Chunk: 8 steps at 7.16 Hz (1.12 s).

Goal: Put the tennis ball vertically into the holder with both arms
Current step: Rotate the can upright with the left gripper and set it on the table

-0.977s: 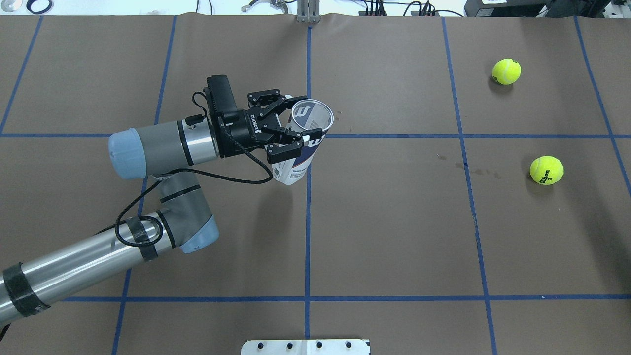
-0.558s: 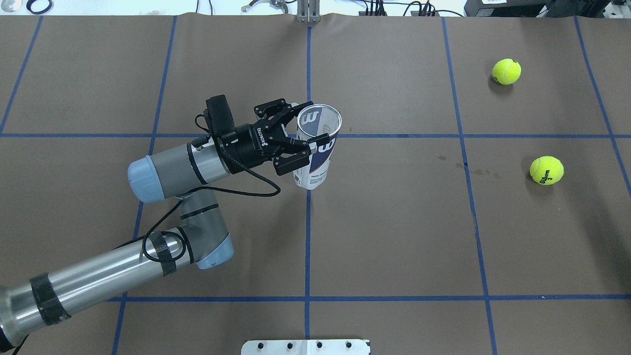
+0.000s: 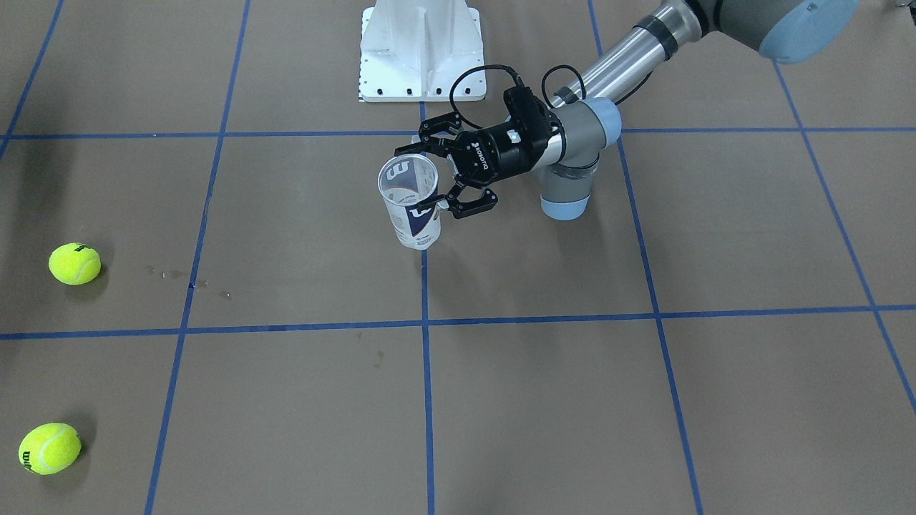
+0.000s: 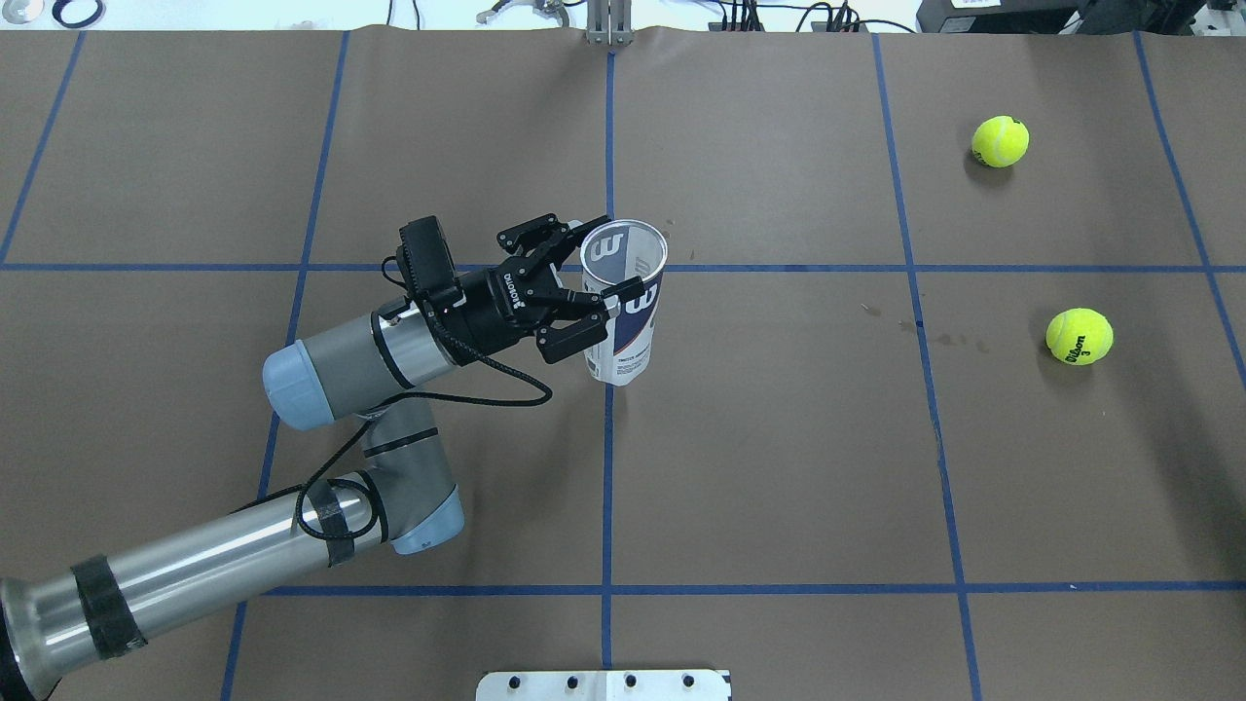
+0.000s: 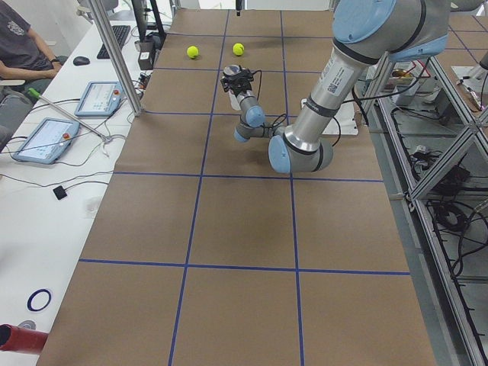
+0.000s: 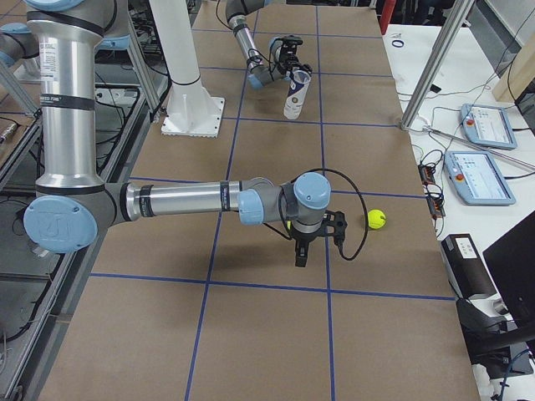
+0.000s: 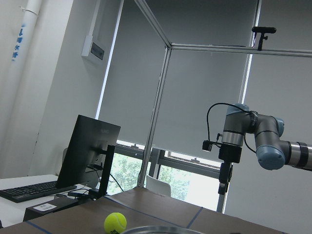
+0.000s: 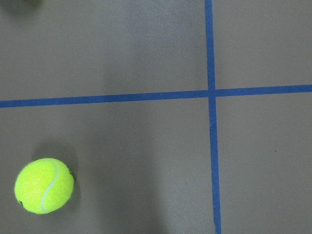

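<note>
My left gripper is shut on the holder, a clear can with a white and navy label, and grips it just below its open rim. The can hangs nearly upright over the table's middle grid line, mouth up; it also shows in the front view. Its base is clear of the table. Two yellow tennis balls lie on the table's right part. My right gripper points down over the table left of one ball; it is open. A ball shows in the right wrist view.
The robot's white base stands at the table's near edge behind the can. Blue tape lines grid the brown table. Frame posts and a side desk with tablets border the far edge.
My left gripper has carried the can a little toward the robot. The can has gone from tilted to nearly upright. The balls have not moved.
</note>
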Motion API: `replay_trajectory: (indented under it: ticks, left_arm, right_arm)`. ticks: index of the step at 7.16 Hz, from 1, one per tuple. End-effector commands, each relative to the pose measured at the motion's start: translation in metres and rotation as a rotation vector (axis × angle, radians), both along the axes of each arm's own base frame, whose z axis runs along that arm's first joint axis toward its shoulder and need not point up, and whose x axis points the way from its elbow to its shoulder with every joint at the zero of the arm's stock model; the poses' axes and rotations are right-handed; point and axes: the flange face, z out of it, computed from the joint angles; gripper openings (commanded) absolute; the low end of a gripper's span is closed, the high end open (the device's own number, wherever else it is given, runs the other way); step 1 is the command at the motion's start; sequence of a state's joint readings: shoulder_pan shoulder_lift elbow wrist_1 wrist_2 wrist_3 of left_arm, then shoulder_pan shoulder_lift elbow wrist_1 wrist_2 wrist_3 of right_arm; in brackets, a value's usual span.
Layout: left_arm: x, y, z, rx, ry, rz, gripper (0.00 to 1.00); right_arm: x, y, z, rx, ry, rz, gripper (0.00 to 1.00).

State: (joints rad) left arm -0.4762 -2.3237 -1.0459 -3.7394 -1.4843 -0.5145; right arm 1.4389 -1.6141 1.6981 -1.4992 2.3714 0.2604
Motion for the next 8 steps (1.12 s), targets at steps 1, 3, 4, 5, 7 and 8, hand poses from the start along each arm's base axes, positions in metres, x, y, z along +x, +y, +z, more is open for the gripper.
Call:
replay_trajectory:
  ticks: [1,3,4,5,7,8]
  left_arm:
    - [0.003,-0.003,0.007,-0.008,-0.017,-0.005,0.74]
    - [0.009,-0.002,0.016,-0.02,-0.035,-0.001,0.77]
    - [0.01,-0.002,0.017,-0.021,-0.036,0.002,0.8]
    - [0.011,0.0,0.018,-0.021,-0.036,0.005,0.82]
    - [0.011,0.001,0.017,-0.022,-0.034,0.007,0.86]
    - [0.012,0.002,0.017,-0.023,-0.033,0.009,0.9]
  right_arm:
    - [0.0,0.001,0.001,-0.001,0.0,-0.001,0.99]
    - [0.0,0.0,0.001,0.0,0.0,-0.001,0.99]
    - [0.0,0.0,0.0,-0.001,0.0,0.0,0.99]
    - [0.0,0.0,0.0,0.0,0.0,-0.001,0.99]
    - [0.0,0.001,0.0,0.0,-0.001,-0.001,0.99]
    - [0.0,0.0,0.0,0.0,0.0,-0.001,0.99]
